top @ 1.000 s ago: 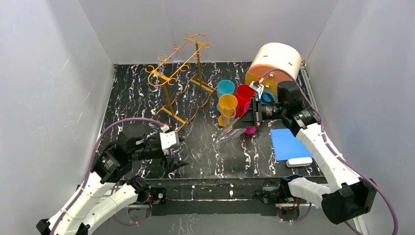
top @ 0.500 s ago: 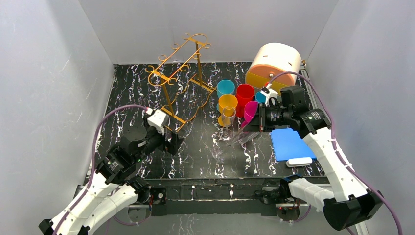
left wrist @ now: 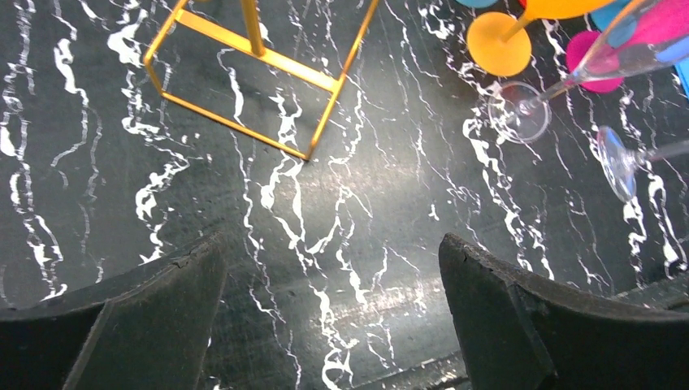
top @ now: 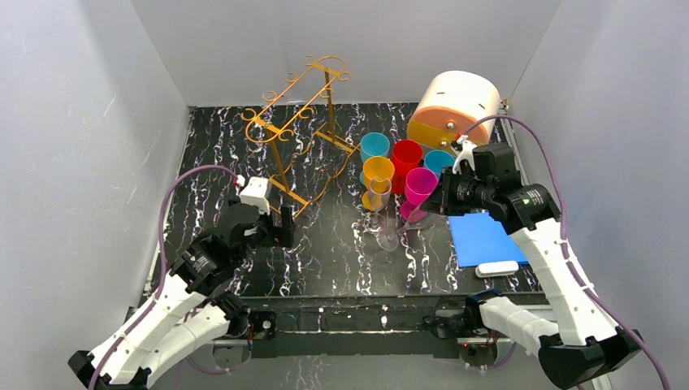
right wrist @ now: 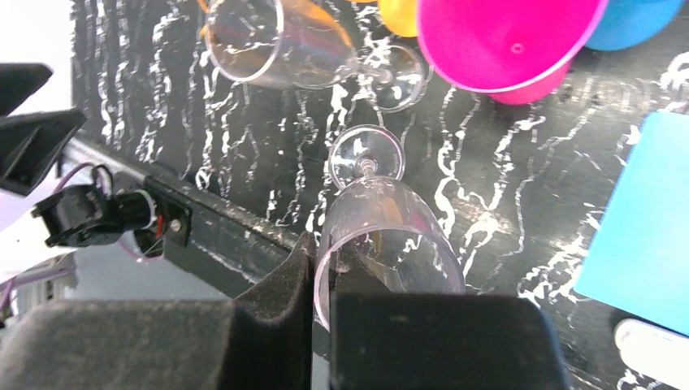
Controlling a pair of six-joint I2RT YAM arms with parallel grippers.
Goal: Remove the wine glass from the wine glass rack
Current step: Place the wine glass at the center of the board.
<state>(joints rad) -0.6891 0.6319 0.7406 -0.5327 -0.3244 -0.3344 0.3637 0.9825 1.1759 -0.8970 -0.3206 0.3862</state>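
The wine glass rack (top: 296,122), a gold wire frame, stands at the back left with nothing hanging on it; its base (left wrist: 244,73) shows in the left wrist view. My right gripper (top: 435,203) is shut on the rim of a clear wine glass (top: 390,231), one finger inside the bowl (right wrist: 390,236) and one outside. The glass is tilted, foot (right wrist: 367,154) down at the table; I cannot tell if it touches. My right gripper also shows in the right wrist view (right wrist: 323,280). My left gripper (top: 280,227) is open and empty above bare table (left wrist: 333,317) in front of the rack.
A second clear wine glass (top: 379,195) stands beside the held one. Coloured plastic glasses stand behind: teal (top: 374,146), red (top: 406,154), orange (top: 379,172), magenta (top: 421,185). A white and orange drum (top: 455,106) is at the back right. A blue pad (top: 479,240) lies at the right.
My right gripper has moved right with the wine glass and turned it from lying almost flat to a slant. My left arm has come down and reached forward toward the rack's base.
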